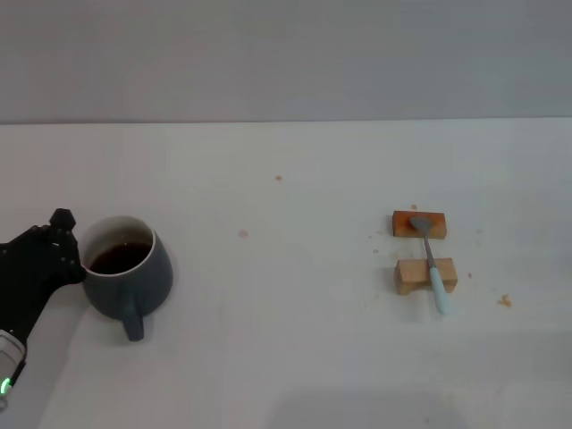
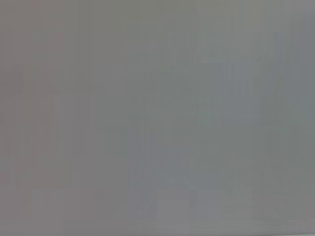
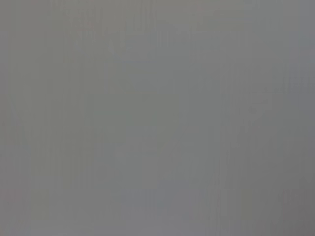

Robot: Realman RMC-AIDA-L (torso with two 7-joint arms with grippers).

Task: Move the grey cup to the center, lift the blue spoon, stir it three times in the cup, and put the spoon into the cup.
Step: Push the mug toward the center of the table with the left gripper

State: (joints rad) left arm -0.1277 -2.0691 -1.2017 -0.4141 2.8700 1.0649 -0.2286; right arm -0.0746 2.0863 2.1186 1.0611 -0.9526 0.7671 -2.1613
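So the grey cup [image 1: 126, 275] is sitting at the lower left of the head view, full of dark liquid, handle pointing toward the bottom of the frame. The left gripper [image 1: 64, 253] is right up against the cup's left side, looks like touching or about to, but honestly I can't tell whether the jaws are open or clamped on the rim from this angle. Both wrist views are just blank grey, no help. The blue spoon [image 1: 429, 256] is over at the right, lying across two wooden blocks [image 1: 422, 255], bowl end on the upper one. The right arm isn't in view at all. For the slide to the middle of the table [image 1: 286, 179], I'd go slow and level, since that liquid will probably slosh if it jerks.
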